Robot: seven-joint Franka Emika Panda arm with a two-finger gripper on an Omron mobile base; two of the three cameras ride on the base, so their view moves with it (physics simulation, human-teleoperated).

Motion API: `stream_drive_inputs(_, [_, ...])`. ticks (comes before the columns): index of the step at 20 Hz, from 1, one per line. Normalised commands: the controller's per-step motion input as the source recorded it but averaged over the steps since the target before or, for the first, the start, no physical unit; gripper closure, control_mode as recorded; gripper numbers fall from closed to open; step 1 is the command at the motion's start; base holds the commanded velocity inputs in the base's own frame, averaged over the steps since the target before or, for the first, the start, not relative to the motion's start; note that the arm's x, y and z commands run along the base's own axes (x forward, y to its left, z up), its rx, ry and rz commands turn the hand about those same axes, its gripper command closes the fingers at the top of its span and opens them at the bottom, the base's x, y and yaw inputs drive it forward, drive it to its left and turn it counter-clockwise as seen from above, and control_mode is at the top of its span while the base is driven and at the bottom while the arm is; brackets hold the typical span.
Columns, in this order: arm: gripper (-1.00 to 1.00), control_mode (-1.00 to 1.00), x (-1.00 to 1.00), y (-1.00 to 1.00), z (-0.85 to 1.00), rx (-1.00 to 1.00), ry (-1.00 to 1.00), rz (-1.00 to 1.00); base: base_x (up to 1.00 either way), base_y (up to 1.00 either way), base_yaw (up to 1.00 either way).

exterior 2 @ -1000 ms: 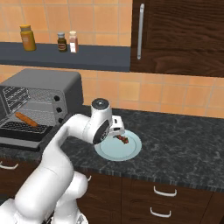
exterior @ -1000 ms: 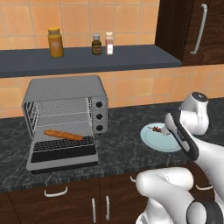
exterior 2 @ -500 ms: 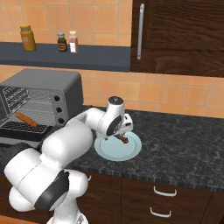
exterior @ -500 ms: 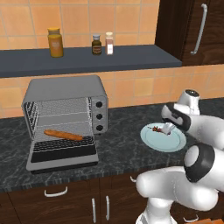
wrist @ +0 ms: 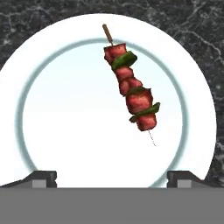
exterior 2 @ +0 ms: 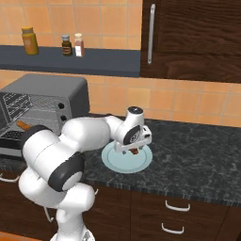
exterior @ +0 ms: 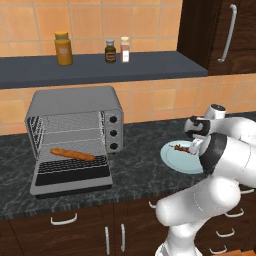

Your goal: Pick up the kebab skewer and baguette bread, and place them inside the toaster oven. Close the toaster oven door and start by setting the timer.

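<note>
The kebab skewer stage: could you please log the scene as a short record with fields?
kebab skewer: lying on the white plate, not gripped
gripper: open, above the plate
baguette bread: on a rack inside the toaster oven
toaster oven door: folded down, open
shelf: three jars

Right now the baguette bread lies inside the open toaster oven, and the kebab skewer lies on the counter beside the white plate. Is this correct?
Not fully. The kebab skewer lies on the white plate itself, not on the counter beside it; the hand view shows this plainly. The rest is right: the baguette bread lies inside the toaster oven, whose door is down.
</note>
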Motion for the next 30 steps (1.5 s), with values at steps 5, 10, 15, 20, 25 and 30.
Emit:
stream_drive_inputs(5, [-1.0, -1.0, 0.23, 0.0, -0.22, 0.0, 0.02, 0.0, 0.0, 0.0, 0.0])
stream_drive_inputs(10, [-1.0, -1.0, 0.27, 0.0, -0.35, 0.0, 0.03, 0.0, 0.0, 0.0, 0.0])
stream_drive_inputs(15, [-1.0, -1.0, 0.3, 0.0, -0.2, 0.0, 0.0, 0.01, 0.0, 0.0, 0.0])
stream_drive_inputs(20, [-1.0, -1.0, 0.27, -0.02, -0.23, 0.0, 0.01, 0.01, 0.0, 0.0, 0.0])
stream_drive_inputs(25, [-1.0, -1.0, 0.12, -0.07, -0.19, 0.0, 0.0, 0.02, 0.0, 0.0, 0.0])
stream_drive_inputs(30, [1.0, -1.0, 0.0, -0.05, -0.25, 0.0, 0.01, 0.02, 0.0, 0.0, 0.0])
